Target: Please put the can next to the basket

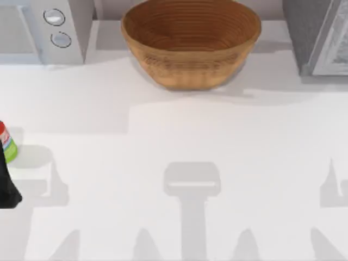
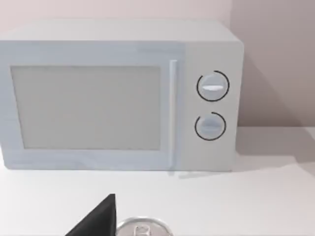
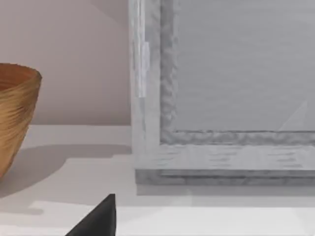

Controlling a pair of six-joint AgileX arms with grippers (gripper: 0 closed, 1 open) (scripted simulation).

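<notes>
1. The can stands at the far left edge of the table, about nine o'clock from the table's middle in the top view. Its red upper part and lime-green lower part are partly cut off by the frame.

2. The basket sits at the back of the table, about twelve o'clock from the centre, between a microwave at roughly ten o'clock and a grey cabinet-like unit at roughly two o'clock. It is empty, as far as its inside shows.

3. The left gripper is a dark shape at the left edge, just at six o'clock of the can and apparently touching or overlapping it. In the left wrist view one dark fingertip lies just beside the can's silver top, with the microwave straight ahead.

4. With only that one finger showing, I cannot tell whether the left gripper is clenched on the can or merely placed around it.

5. For the right arm, the wrist view gives a dark fingertip, the basket's side and the grey unit. I cannot tell the state of this gripper either; the arm looks parked.

6. Progress, as I judge it: early. The can is well apart from the basket, so the carry across towards one o'clock and the set-down beside the basket's wall are not yet done.
</notes>
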